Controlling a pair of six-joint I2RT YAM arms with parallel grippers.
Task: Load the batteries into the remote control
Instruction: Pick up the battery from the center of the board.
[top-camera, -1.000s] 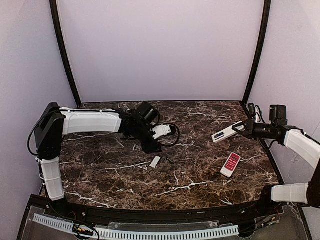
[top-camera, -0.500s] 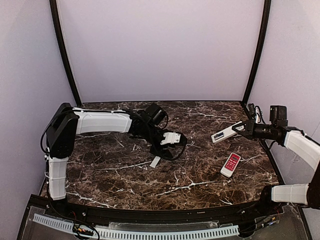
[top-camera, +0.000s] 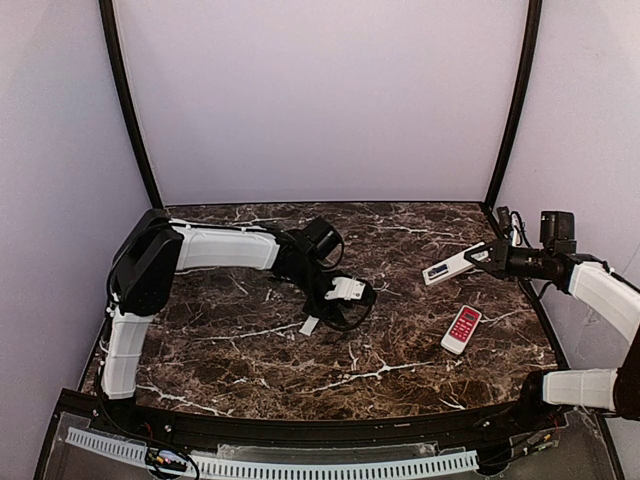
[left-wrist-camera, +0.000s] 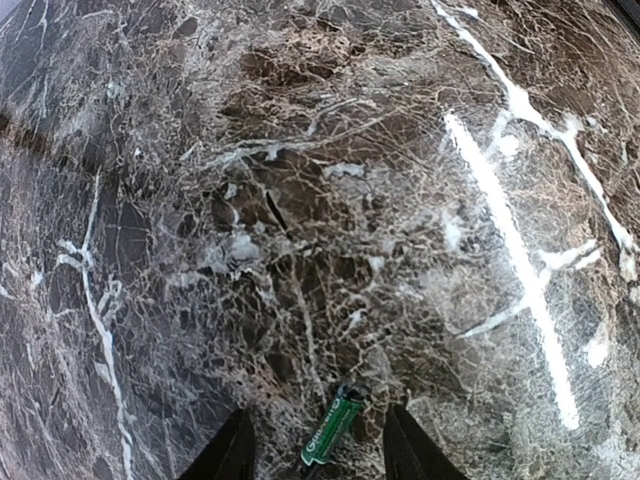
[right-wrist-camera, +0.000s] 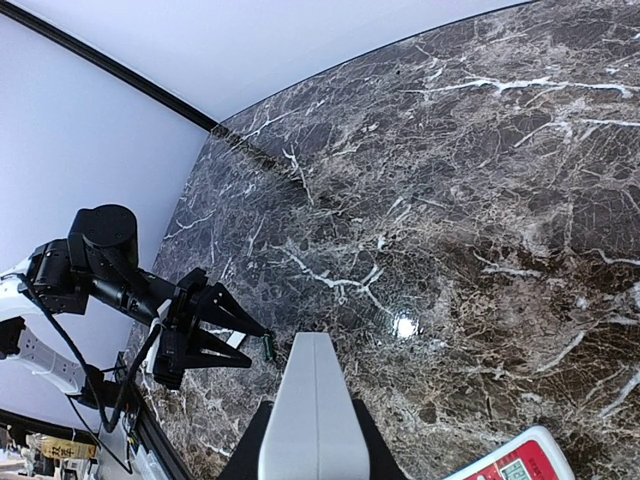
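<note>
Green battery (left-wrist-camera: 333, 428) between parted, mostly cropped left fingers (left-wrist-camera: 232, 455); right fingers (right-wrist-camera: 372, 450) tight on remote control (right-wrist-camera: 312, 400), end hidden.

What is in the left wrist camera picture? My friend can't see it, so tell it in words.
A small green cylindrical battery lies on a dark brown marble table with white veins. It sits between the two black fingers of the left gripper, which stand apart on either side without touching it.
</note>
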